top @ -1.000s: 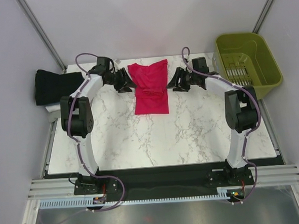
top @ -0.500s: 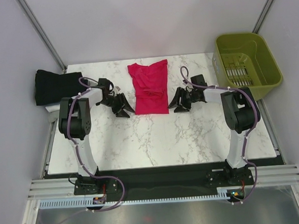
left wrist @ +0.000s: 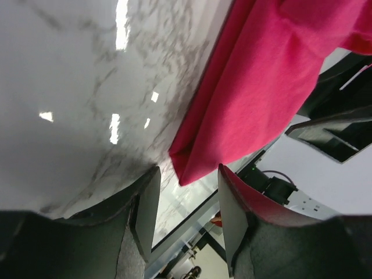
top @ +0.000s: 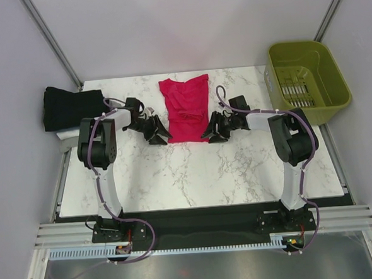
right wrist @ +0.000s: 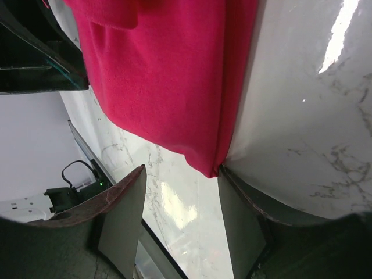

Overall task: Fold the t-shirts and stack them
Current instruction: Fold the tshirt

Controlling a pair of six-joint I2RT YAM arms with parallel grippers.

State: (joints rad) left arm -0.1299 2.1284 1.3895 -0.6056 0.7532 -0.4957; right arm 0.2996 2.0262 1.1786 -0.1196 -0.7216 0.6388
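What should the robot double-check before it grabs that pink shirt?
1. The left hand is open: ok.
2. The right hand is open: ok.
3. Each hand straddles a near corner of the pink shirt: ok.
4. Cloth is gripped: not ok, neither hand holds it yet.
5. Hands are low enough to catch every layer: cannot tell.
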